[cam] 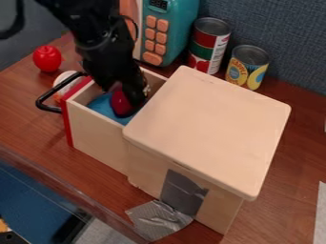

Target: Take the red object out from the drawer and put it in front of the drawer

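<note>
Camera view: I have the black gripper (132, 91) down inside the open drawer (96, 131), right at the red object (119, 101), which is in the drawer above something blue (102, 104). From where I sit I cannot tell whether the gripper is clenched on it or released. The drawer juts from a pale wooden cabinet (210, 121), its red front and black handle (47, 98) facing left. Gray tape (183, 190) runs down the cabinet's side onto the reddish-brown wooden tabletop (32, 126). Near the handle I see a round white-and-orange item (63, 79) and, farther back, a red toy apple (47, 58). Behind the cabinet stand a teal toy microwave (176, 28) and two upright food cans (208, 45), backed by a blue-gray fabric partition (286, 31). Past the table's near edge, gray floor (107, 231) shows beside a blue surface (32, 195)
</note>
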You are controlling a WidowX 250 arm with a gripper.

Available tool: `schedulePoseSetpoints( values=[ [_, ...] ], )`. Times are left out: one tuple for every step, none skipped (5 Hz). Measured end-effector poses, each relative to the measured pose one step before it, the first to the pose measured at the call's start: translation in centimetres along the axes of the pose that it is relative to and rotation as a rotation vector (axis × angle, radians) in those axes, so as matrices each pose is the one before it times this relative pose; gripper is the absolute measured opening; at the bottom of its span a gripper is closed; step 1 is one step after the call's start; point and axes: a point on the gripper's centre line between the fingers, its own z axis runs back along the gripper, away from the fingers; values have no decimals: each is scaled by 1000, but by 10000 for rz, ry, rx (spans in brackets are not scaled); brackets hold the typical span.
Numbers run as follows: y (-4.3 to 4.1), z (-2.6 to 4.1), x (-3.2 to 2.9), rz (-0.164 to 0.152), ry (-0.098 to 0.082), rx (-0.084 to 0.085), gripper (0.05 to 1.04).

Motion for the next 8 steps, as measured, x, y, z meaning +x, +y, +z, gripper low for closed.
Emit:
schedulePoseSetpoints(
  values=[
    [87,-1409,-315,-351,256,318,999],
    [-300,-1082,-153,-467,269,227,1000],
    [-34,-338,365,39,-61,-91,945],
    [-401,-28,-558,158,60,-179,735],
    [-289,1032,-48,34,-34,-241,732],
    [-555,2248,1036,-261,-491,-415,732],
    [1378,3569,2335,304,-1080,-24,732],
    [1783,1732,1426,303,-350,105,732]
  ],
)
